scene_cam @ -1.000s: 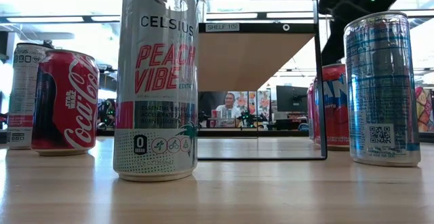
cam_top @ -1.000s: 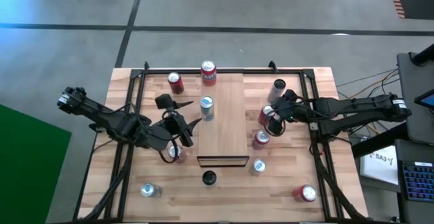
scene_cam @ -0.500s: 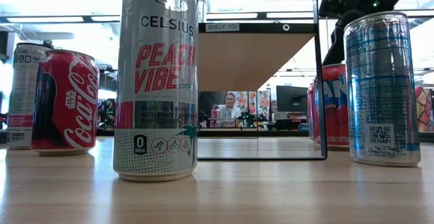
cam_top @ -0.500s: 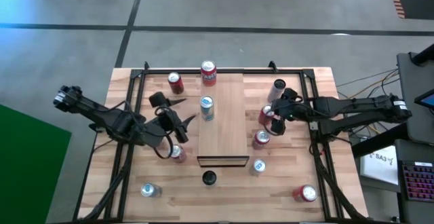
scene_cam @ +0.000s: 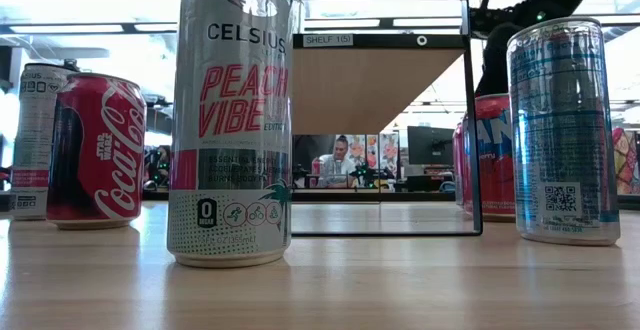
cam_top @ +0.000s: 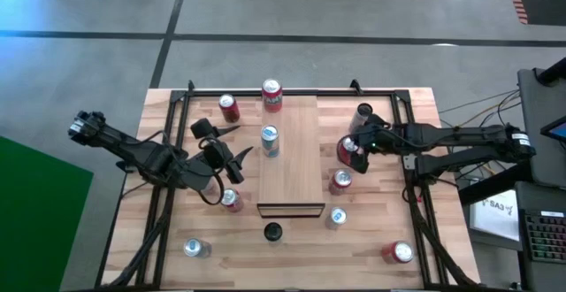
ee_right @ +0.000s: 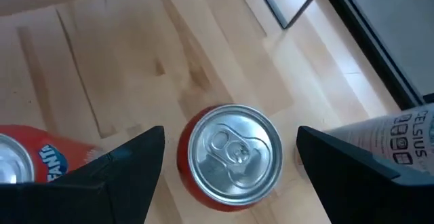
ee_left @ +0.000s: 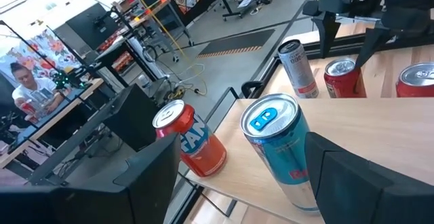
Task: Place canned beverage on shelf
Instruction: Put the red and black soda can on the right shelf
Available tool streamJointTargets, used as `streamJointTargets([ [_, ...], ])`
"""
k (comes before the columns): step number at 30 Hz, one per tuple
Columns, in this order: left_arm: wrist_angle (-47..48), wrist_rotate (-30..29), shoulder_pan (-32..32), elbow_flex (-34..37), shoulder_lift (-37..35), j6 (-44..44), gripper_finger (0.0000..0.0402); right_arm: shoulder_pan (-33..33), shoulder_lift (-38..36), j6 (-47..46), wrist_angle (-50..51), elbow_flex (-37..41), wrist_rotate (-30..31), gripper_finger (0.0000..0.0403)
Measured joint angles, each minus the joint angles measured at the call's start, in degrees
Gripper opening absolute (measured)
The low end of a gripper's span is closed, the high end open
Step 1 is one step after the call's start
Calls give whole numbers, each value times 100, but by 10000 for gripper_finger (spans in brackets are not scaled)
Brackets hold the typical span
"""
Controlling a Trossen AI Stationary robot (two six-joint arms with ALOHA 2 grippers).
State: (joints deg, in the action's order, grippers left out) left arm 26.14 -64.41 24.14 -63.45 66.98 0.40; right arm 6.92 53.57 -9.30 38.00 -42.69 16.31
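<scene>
Red can [ee_right: 230,153] on the table stands upright right below the right gripper [cam_top: 357,147], jaws spread wide either side, shelf [cam_top: 290,150] just left; left gripper [cam_top: 226,157] open too, holding nothing

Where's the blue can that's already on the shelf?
In the high view, the blue can stands on the shelf, near its left edge, just beyond the left gripper.

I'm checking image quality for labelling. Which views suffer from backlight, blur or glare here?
Low view: bright ceiling lights behind leave the raised light-wood shelf underside shaded; the tall silver Celsius can stays sharp, the room soft. Left wrist view: the dark fingers are blurred, the blue-and-silver can crisp. Right wrist view: the red can's silver lid shows mild glare. High view: even light.
</scene>
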Motion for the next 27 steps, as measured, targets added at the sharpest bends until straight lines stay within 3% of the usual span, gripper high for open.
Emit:
streamJointTargets([
  [27,8,1,0,38,-2,9,279,238,853,-216,19,-1,-170,325],
])
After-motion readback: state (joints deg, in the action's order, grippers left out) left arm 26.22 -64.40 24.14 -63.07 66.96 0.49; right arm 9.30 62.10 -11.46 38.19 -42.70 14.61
